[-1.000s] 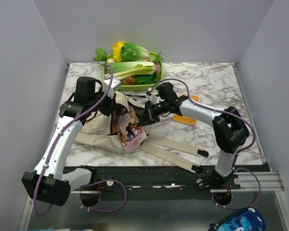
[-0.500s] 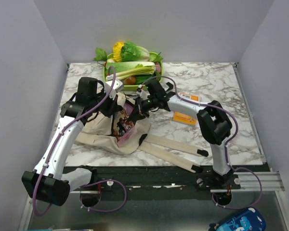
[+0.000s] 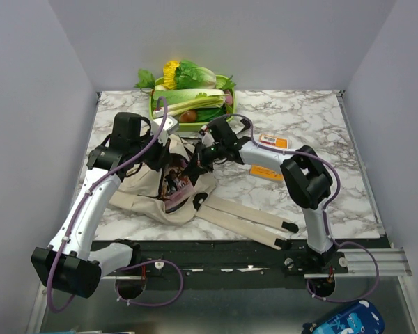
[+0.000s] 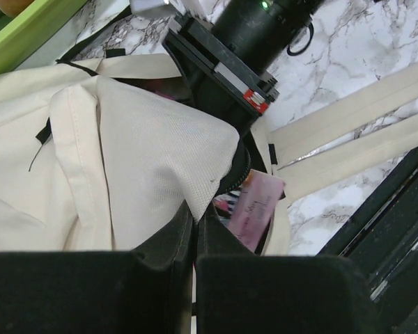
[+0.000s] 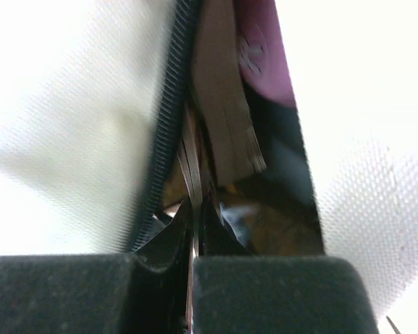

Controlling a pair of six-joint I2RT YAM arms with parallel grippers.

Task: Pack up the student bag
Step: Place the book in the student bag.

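Only right wrist — book [image 5: 223, 118] page edges.

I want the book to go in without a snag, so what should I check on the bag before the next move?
1. Grip of left tool on bag rim: ok.
2. Bag mouth open: ok.
3. Hold of right tool on book, inside the mouth: ok.
4. Book fully inside: not ok, a pink corner sticks out.
5. Flat straps clear of both tools: ok.
6. Room left under the book: cannot tell.
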